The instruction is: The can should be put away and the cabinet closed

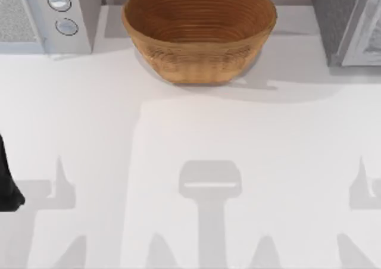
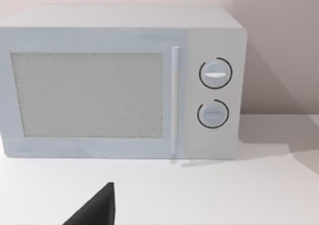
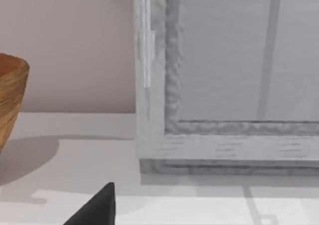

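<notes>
Sitting far-centre: wicker bowl (image 1: 199,31); microwave (image 1: 44,16) far-left edge.

1. We see little of our own body. In the top view, our left arm (image 1: 7,180) appears as a black, matte, rounded mass with a bulging lower end.
2. In the left wrist view, one finger (image 2: 97,208) of our left gripper appears as a flat black wedge tapering to a point, plain, with no markings, screws or cables.
3. In the right wrist view, a finger (image 3: 97,208) of our right gripper looks the same: a dark, smooth, pointed wedge.
</notes>
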